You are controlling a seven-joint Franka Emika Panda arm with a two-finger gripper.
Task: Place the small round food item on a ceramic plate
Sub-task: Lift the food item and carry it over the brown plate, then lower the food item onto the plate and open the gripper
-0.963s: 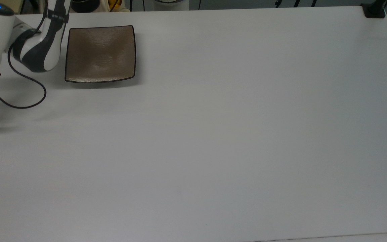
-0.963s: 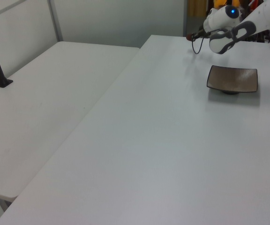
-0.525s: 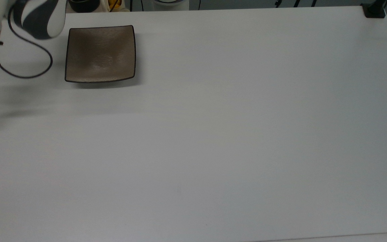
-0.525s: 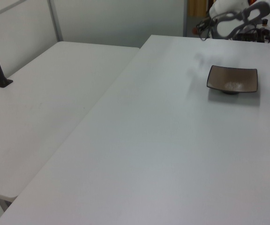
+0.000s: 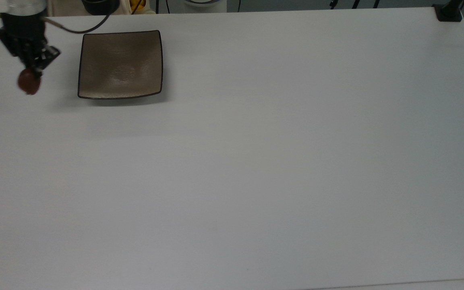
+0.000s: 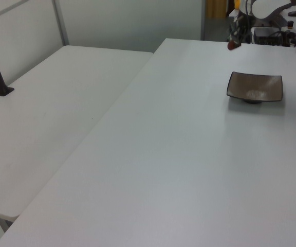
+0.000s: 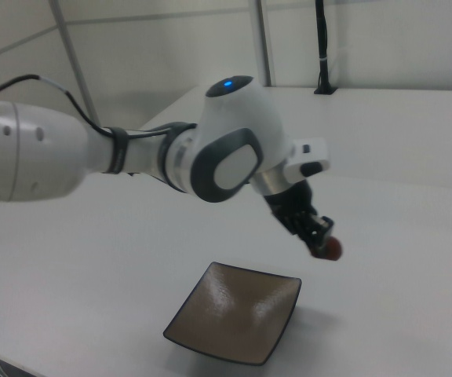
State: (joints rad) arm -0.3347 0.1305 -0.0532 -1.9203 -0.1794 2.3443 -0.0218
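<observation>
The small round food item [image 5: 29, 82] is a glossy dark red-brown lump held in the air by my gripper [image 5: 32, 74], which is shut on it. It hangs to the left of the ceramic plate [image 5: 120, 64] in the top view, apart from it and above the table. The right view has the food item [image 7: 329, 249] at my gripper [image 7: 321, 240], above and to the right of the square brown plate [image 7: 238, 311]. In the left view the food item [image 6: 232, 45] hangs beyond the plate [image 6: 255, 86], near the table's far edge.
The white table [image 5: 256, 161] stretches wide to the right of the plate in the top view. A second white table [image 6: 50, 103] adjoins on the left view's left. A black post base [image 5: 448, 12] stands at the top view's upper right corner. Clutter sits beyond the far edge [image 5: 103, 5].
My arm has swung from the top view's left edge up and to the right, bringing the gripper with the red-brown lump into sight beside the plate. The plate has not moved.
</observation>
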